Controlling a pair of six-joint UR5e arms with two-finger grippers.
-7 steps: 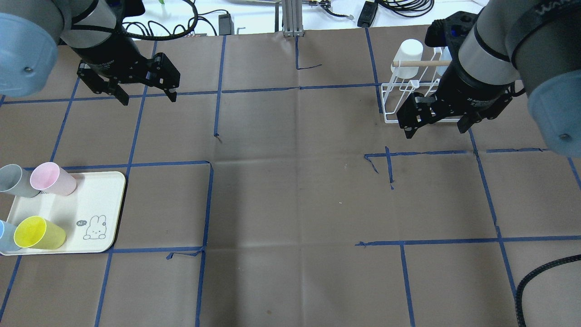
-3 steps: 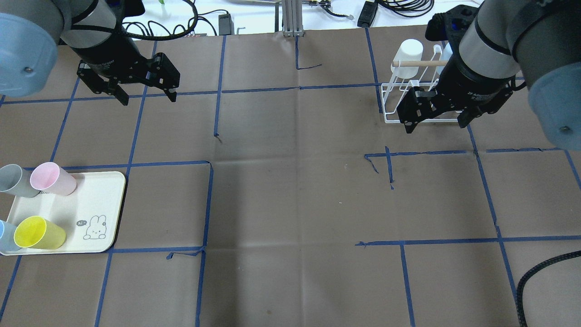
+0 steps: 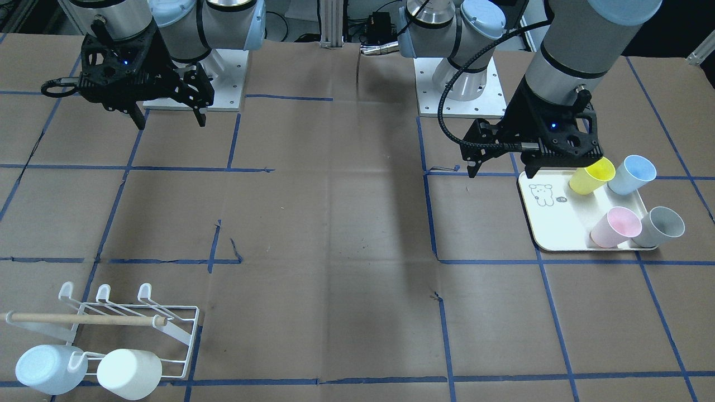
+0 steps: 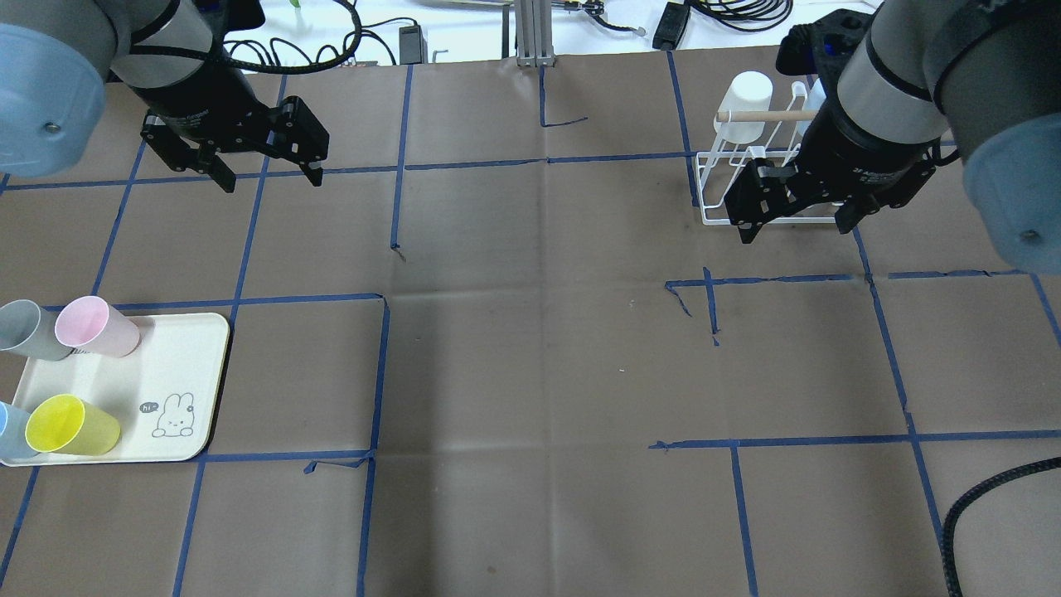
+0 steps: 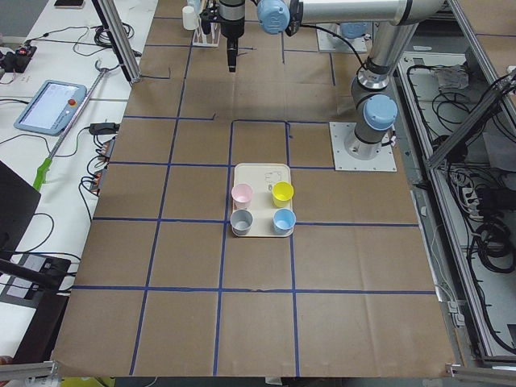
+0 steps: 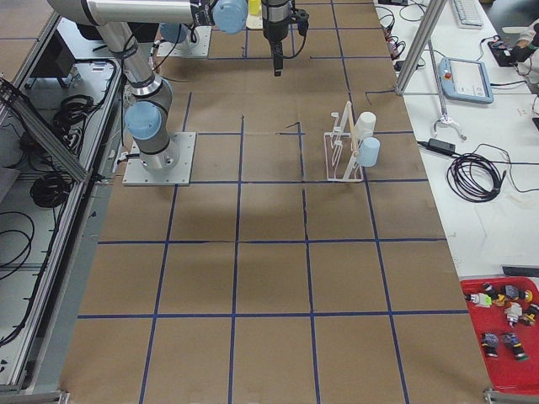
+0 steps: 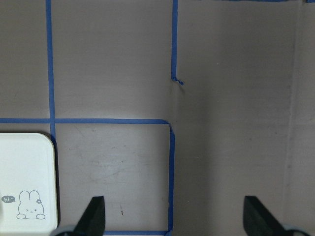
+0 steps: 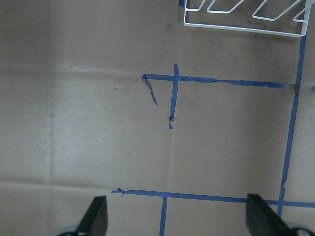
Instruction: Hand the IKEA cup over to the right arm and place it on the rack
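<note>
Pink (image 4: 95, 326), grey (image 4: 29, 330), yellow (image 4: 70, 425) and blue (image 4: 10, 431) cups lie on the cream bunny tray (image 4: 178, 365) at the near left. The white wire rack (image 4: 729, 186) with its wooden rod stands far right and holds a white cup (image 4: 746, 95) and a pale blue cup (image 3: 42, 368). My left gripper (image 4: 272, 181) is open and empty, high above the table, beyond the tray. My right gripper (image 4: 796, 232) is open and empty, just in front of the rack. The right wrist view shows only the rack's edge (image 8: 236, 28).
Brown paper with blue tape lines covers the table. The tray corner shows in the left wrist view (image 7: 29, 162). Cables and a metal post (image 4: 530, 33) sit past the far edge. A black cable (image 4: 986, 497) hangs at the near right.
My right gripper has drifted slightly away from me, closer to the rack, still open. The left arm and the cups have not moved.
</note>
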